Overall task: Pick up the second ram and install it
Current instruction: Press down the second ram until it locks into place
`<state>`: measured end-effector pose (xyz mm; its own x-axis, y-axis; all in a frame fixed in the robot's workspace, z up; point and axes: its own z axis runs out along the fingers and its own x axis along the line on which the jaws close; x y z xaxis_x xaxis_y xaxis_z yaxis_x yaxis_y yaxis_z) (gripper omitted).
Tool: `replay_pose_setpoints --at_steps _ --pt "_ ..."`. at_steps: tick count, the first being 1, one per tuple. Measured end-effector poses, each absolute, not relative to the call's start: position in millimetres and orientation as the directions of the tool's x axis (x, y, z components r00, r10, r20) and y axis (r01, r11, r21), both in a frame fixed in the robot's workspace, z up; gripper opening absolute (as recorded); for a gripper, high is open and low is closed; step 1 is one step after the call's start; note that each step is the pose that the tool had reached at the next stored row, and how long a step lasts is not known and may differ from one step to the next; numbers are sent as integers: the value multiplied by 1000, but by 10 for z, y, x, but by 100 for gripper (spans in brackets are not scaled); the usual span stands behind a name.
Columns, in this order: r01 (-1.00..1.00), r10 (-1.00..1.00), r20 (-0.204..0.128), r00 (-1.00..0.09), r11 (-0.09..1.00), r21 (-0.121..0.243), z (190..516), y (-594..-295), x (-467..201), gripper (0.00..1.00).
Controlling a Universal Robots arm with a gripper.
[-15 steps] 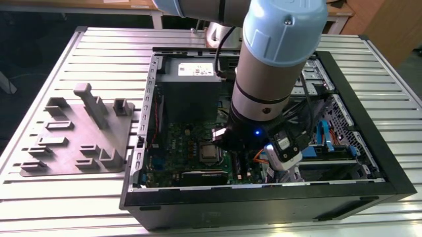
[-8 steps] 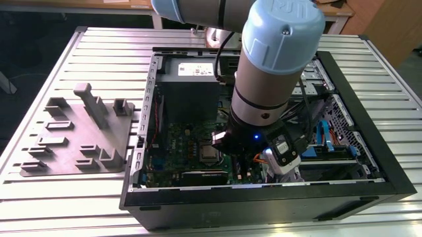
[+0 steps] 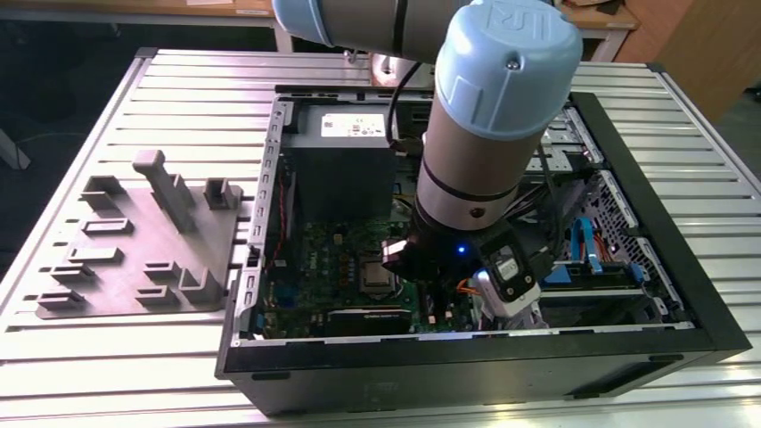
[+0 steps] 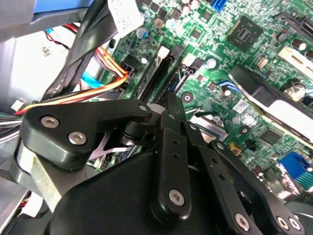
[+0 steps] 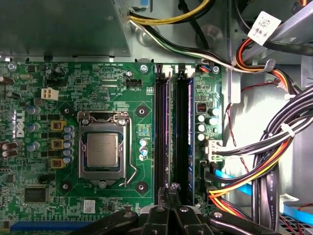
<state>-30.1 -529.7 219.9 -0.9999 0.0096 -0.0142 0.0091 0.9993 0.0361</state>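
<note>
On the exterior view's left, a grey holder tray (image 3: 131, 241) lies on the slatted worktop (image 3: 71, 357). Just beside it stands the open computer case (image 3: 476, 357), and the arm (image 3: 476, 134) reaches down into it.

In the first wrist view, the processor socket (image 5: 102, 149) comes first. Past it are four long memory slots, with the end effector (image 5: 171, 190) at their near end. Its fingers are pressed together and I see nothing pinched between them. A thin strip stands on edge in one of the slots. I take it for the second ram (image 5: 167, 127), already in its slot, though I cannot tell if it is fully seated. Beyond the slots hangs a cable bundle (image 5: 274, 161).

The fingertips could slip off that narrow edge onto the neighbouring slot (image 5: 184, 127). Pushing on one end could also tilt the stick, leaving a latch open
</note>
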Motion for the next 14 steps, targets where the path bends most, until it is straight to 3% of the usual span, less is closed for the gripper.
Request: replay_pose_setpoints --at_steps 14 --pt "9 10 -14 -1000 999 37 2169 -5296 -301 10"
